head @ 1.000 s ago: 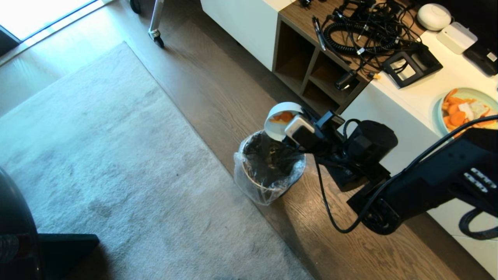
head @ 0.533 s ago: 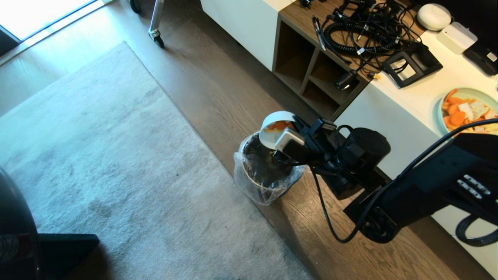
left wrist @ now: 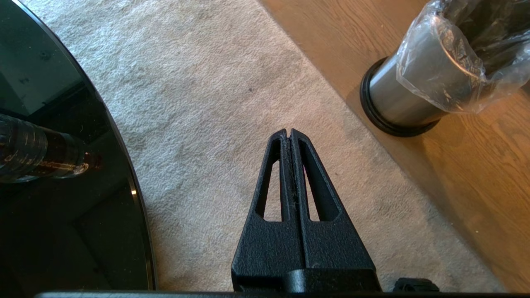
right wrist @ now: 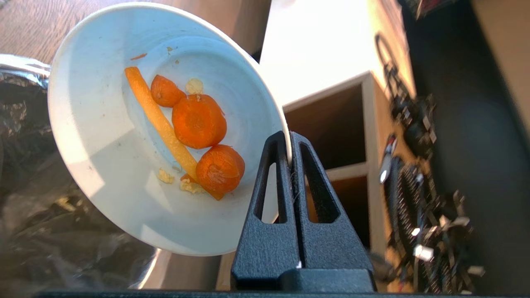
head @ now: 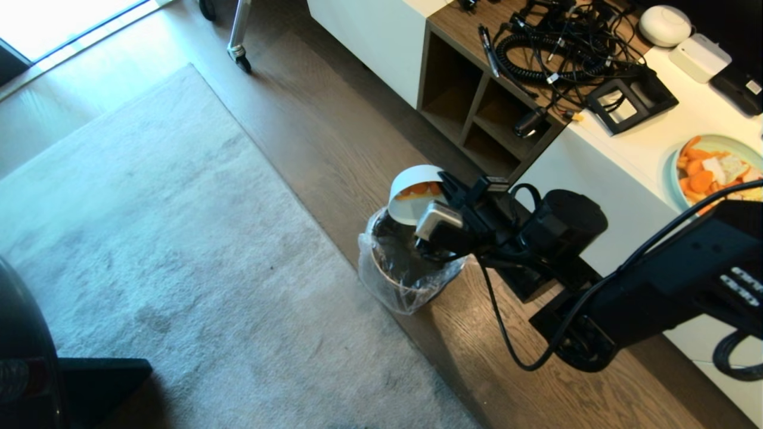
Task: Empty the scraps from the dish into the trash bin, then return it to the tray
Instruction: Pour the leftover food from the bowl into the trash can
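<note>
Between the right gripper's [right wrist: 288, 142] pinched fingers, the bowl's [right wrist: 103, 136] thin rim: stiff, glazed, likely slippery and breakable; carrot scraps [right wrist: 198, 124] cling above the trash bin [head: 405, 262].

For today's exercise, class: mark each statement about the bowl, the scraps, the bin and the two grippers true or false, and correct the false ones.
1. The right gripper pinches the dish by its rim. True.
2. The dish is already empty. False: the scraps are still inside it.
3. The tilted dish is over the trash bin. True.
4. The left gripper holds the bin's liner. False: it is shut on nothing, above the carpet.
5. The bin stands on the carpet. False: it stands on the wooden floor.
</note>
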Motion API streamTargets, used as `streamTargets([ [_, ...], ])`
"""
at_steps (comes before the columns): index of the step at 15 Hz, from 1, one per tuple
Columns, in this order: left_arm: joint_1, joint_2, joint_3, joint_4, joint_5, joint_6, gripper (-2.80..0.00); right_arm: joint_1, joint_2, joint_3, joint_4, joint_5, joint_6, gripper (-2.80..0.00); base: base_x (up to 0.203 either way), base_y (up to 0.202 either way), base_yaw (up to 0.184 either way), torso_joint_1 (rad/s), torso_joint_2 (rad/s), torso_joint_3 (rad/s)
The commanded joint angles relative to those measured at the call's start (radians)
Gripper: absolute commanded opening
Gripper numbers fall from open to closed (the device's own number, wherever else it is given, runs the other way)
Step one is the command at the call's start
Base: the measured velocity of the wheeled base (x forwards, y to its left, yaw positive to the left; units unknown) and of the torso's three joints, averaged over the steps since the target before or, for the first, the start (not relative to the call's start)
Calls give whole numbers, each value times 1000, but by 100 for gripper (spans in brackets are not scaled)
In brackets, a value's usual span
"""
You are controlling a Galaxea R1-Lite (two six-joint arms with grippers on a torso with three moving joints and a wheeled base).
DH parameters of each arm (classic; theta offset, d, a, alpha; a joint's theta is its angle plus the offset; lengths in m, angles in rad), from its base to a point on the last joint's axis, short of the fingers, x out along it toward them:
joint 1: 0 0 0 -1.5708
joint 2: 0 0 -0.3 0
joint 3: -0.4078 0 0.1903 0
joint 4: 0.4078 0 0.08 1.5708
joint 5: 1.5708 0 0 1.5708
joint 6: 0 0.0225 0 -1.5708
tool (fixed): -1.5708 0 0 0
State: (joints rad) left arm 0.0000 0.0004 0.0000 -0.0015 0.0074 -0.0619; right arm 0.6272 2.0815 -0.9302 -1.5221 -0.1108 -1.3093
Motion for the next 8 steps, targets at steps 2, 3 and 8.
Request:
streamTargets([
  [2,0,0,0,0,0,-1,-280,-1,-35,32,-45,35,-40,-280,0,0,0,0,0,0],
  [3,0,0,0,0,0,-1,-280,-1,-48,68,-45,38,-50,-280,0,0,0,0,0,0],
  [8,0,0,0,0,0,-1,-280,-1,-80,156,-46,43,-74,-280,0,0,0,0,0,0],
])
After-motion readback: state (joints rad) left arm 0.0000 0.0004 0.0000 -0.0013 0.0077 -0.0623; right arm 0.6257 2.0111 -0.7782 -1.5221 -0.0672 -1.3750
